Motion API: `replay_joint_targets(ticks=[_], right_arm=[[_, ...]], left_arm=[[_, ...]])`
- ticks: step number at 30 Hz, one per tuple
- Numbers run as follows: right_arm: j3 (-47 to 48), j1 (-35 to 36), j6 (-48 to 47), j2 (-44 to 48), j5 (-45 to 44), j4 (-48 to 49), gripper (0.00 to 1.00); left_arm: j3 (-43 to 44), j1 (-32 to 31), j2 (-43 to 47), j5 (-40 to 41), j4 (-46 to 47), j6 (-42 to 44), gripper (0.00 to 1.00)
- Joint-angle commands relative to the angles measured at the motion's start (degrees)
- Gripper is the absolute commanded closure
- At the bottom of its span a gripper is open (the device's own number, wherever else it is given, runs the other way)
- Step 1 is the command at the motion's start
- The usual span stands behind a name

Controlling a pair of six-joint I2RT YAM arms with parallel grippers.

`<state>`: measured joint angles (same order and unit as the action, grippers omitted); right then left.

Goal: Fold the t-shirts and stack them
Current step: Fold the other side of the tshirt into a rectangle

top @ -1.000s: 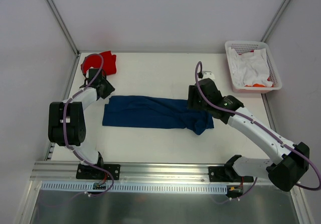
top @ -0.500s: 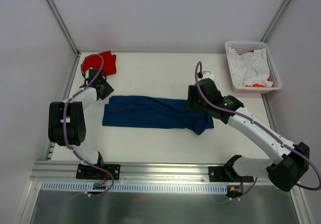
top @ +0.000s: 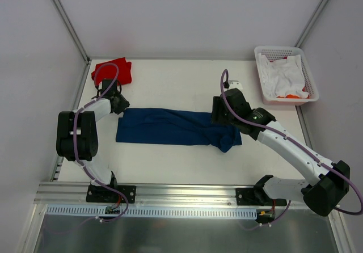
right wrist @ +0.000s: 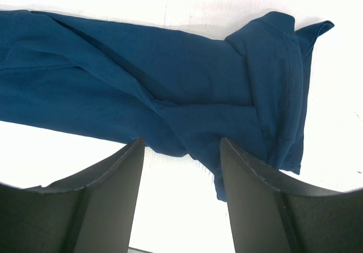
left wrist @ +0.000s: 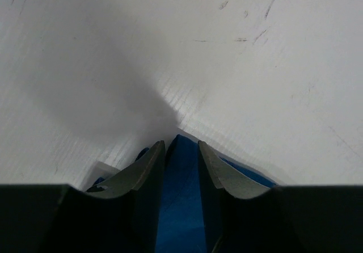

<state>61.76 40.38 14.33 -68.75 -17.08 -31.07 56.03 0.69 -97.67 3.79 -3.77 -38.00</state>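
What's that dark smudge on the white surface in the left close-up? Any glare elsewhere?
Left wrist view: that smudge is a soft shadow on the table, likely cast by the left gripper. Right wrist view: the table glares near pure white around the navy shirt. Top view: even light, sharp, faint shadows.

We see open table (top: 170, 80) behind the navy shirt (top: 170, 126) and in front of it — basket (top: 278, 49) blocks the far right corner, red shirt (top: 119, 68) the far left, side walls (top: 34, 66) hem both edges.

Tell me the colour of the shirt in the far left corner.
That shirt is red; top external view shows it best.
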Motion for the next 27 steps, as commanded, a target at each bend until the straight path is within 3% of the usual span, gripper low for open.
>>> replay_joint_targets(ticks=[1,19,24,27], right_arm=[[0.29,0.31,0.18,0.46,0.21,1.36,0.41],[-1.11,0.31,0.61,1.87,-1.02,1.45,0.41],[-1.55,0.22,0.61,2.39,-1.20,1.36,0.41],[-1.55,0.31,0.70,2.39,-1.11,1.36,0.41]], left_arm=[[1.27,-0.42,0.81,-1.68,-0.27,-0.32,0.71],[-0.13,-0.42,1.08,-5.01,1.40,-1.55,0.83],[-0.57,-0.34,1.34,-5.29,1.57,-1.73,1.00],[-0.57,-0.34,1.51,-5.29,1.57,-1.90,1.00]])
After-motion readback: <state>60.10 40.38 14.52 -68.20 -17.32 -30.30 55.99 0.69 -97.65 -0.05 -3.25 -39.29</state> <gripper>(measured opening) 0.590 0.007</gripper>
